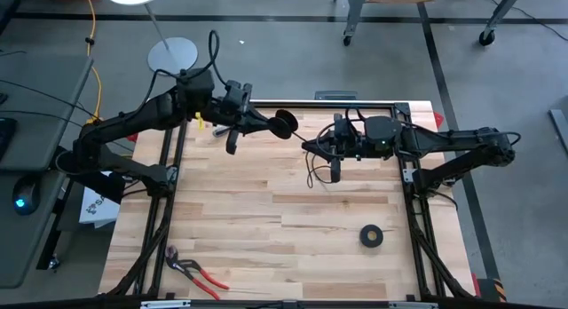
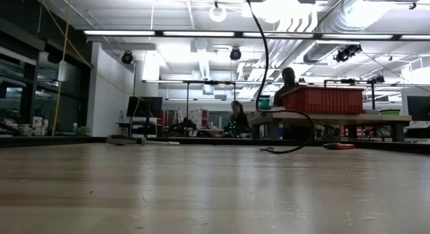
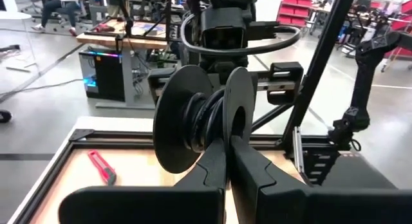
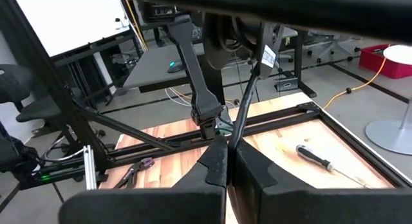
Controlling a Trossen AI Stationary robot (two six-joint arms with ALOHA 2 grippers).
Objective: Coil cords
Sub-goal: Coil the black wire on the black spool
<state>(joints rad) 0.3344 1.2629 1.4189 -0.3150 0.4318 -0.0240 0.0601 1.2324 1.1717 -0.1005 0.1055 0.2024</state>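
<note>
My left gripper is shut on a black spool held above the table's far middle; the thin black cord is wound on its hub. The cord runs from the spool to my right gripper, which is shut on it just right of the spool. Past the right gripper the cord hangs down in slack loops whose low end lies on the table. My left gripper pinches the rim of one of the spool's two discs between its two fingers, at the disc's lower edge. The spool is lifted clear of the table, its discs on edge. My right gripper pinches the cord between its fingertips, across the cord. From the fingers the cord runs across toward the left arm; its other part hangs slack to the table.
A black tape roll lies at the near right. Red-handled pliers lie at the near left. A screwdriver lies near the far left and a red utility knife near the far right. A black frame borders the table.
</note>
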